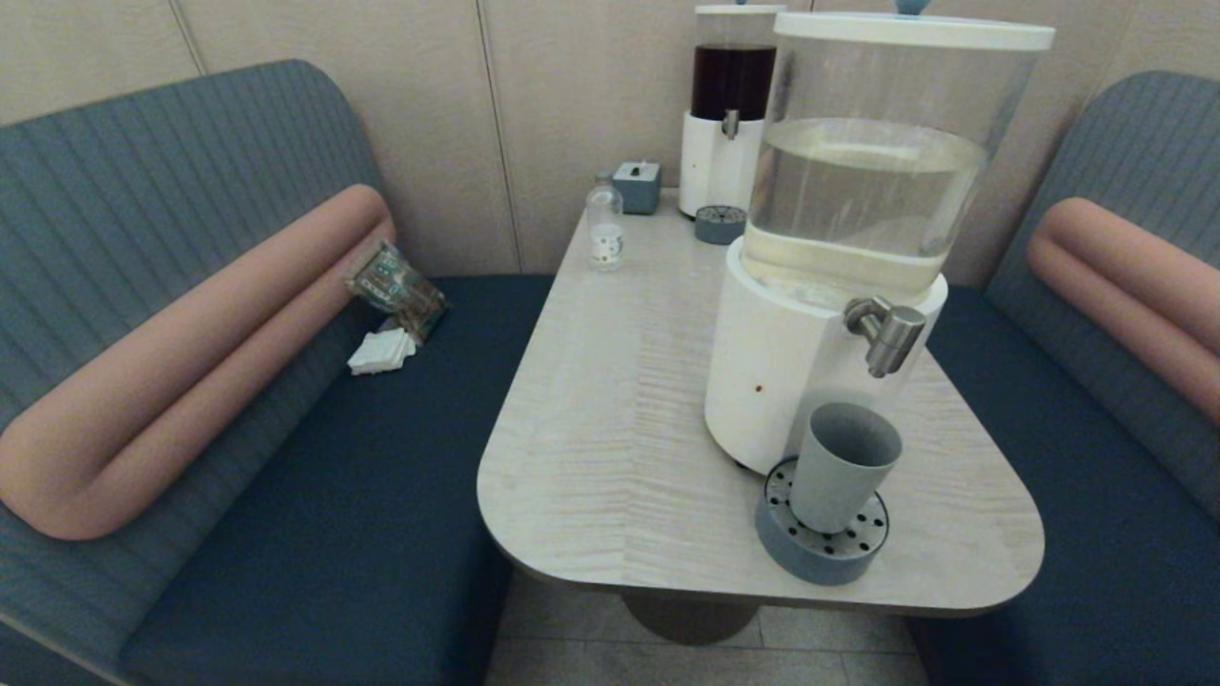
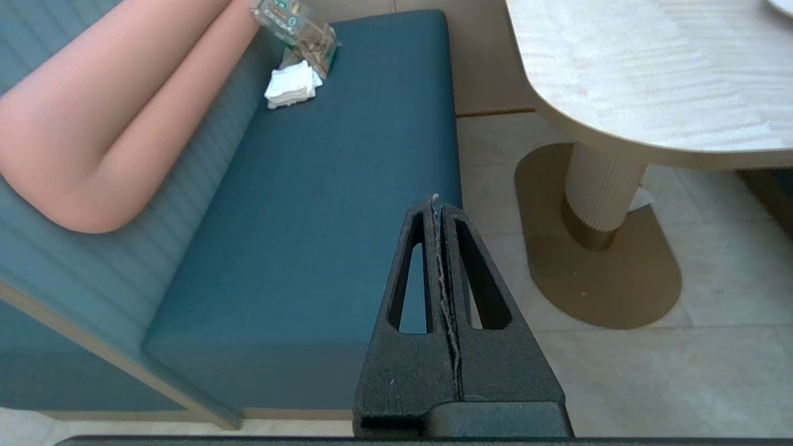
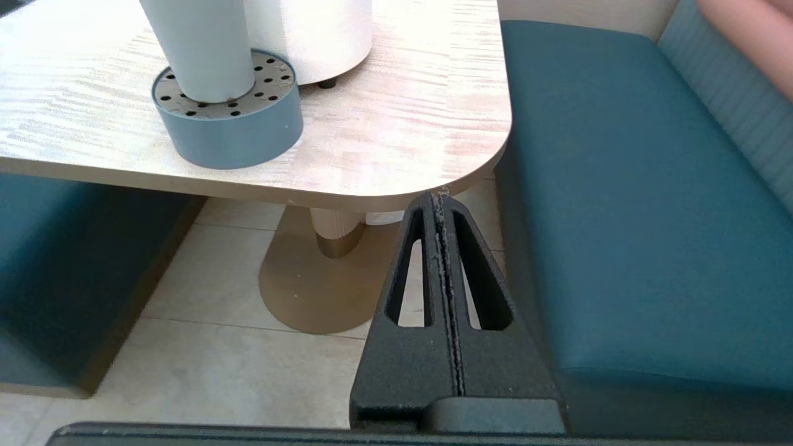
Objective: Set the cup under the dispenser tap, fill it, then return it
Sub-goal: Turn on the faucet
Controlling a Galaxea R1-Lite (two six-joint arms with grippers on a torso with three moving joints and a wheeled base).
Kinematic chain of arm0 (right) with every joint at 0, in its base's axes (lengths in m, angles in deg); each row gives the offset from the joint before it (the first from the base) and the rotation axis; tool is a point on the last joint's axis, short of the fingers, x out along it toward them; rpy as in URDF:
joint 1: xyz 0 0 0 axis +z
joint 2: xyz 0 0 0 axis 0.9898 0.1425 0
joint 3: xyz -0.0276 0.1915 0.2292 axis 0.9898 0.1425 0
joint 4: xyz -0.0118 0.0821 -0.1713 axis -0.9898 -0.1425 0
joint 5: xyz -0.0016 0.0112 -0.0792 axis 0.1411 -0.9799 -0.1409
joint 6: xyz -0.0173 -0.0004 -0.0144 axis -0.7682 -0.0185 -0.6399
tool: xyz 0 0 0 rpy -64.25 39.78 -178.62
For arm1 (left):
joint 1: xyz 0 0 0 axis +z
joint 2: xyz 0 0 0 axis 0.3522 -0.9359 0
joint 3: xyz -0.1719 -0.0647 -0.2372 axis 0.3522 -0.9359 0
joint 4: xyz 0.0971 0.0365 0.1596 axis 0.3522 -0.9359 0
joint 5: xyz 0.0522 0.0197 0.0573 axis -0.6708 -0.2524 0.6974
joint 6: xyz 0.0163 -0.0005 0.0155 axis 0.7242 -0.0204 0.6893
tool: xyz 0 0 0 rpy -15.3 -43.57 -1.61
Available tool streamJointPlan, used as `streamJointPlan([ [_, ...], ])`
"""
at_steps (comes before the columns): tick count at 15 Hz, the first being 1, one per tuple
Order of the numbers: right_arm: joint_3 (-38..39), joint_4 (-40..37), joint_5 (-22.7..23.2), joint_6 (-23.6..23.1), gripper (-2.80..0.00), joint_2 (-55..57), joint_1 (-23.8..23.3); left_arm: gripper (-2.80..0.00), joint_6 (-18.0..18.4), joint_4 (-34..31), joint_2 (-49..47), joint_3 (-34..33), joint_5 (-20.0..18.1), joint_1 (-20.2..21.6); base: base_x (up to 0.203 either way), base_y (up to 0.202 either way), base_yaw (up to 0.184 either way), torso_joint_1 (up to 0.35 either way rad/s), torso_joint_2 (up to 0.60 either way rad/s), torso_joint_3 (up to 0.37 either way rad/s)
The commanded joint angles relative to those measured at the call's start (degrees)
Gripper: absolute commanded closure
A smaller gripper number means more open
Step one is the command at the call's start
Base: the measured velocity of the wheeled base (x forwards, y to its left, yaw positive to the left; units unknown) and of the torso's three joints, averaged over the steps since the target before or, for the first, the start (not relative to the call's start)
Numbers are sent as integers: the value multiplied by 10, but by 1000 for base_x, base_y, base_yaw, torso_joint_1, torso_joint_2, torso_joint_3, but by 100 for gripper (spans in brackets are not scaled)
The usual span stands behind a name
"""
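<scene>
Cup on the drip tray, both arms held low off the table

Grippers are both out of the head view. The left gripper (image 2: 438,204) hangs below table height, over the floor at the front edge of the left bench seat (image 2: 322,204), its two fingers pressed flat together with nothing between them. The right gripper (image 3: 440,201) sits just off the table's near right corner, below the tabletop and beside the right bench seat (image 3: 619,204), fingers likewise closed on nothing.

On the table (image 1: 610,429) the cup (image 1: 842,466) stands upright on the round perforated drip tray (image 1: 820,545), close to the near edge. The dispenser tap (image 1: 886,332) juts from the white base of the big dispenser (image 1: 791,372) above and slightly behind the cup's mouth. Bare tabletop spreads to the left of the dispenser; only a narrow strip lies between the tray and the near edge. A small clear bottle (image 1: 604,221) and a dark-liquid dispenser (image 1: 729,105) stand far back.
</scene>
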Motion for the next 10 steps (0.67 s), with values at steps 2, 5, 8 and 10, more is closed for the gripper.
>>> streamJointPlan([
  [2,1,0,0,-8,0,-1,0,0,-8,0,0,-4,1,0,0,0,0,0,0,0],
  [5,1,0,-5,-3,0,-1,0,0,-8,0,0,-4,1,0,0,0,0,0,0,0],
  [8,-11,-9,-4,-21,0,-1,0,0,-8,0,0,-4,1,0,0,0,0,0,0,0],
  [10,-102,-46,-2,-18,0,23,0,0,-8,0,0,-4,1,0,0,0,0,0,0,0],
])
